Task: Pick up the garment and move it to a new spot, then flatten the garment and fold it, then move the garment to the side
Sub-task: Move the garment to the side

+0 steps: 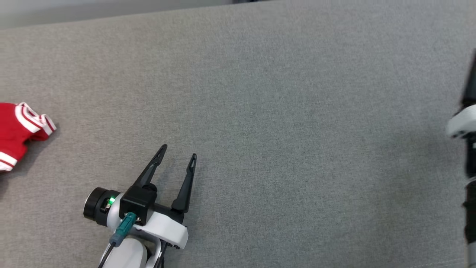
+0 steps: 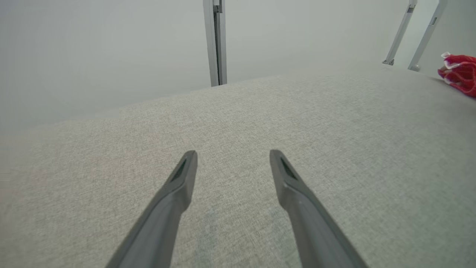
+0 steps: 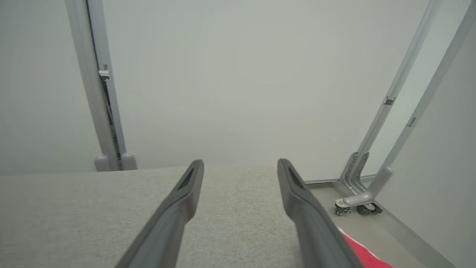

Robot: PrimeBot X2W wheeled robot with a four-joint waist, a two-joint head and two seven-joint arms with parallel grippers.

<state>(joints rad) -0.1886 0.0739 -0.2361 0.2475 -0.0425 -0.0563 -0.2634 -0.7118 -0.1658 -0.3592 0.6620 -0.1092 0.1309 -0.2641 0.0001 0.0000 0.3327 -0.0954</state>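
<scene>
Left gripper (image 1: pixel 178 152) and right gripper (image 3: pixel 240 163) fingers were spread, empty; the limp, light garment (image 1: pixel 16 128) seemed best pinched at its striped edge.

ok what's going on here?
Nothing is held right now. The red garment lies bunched at the left edge of the grey table, with nothing touching it in the head view. The left end effector is open over bare table. The right end effector is open too, and a bit of red cloth shows beside one of its fingers in its wrist view.
</scene>
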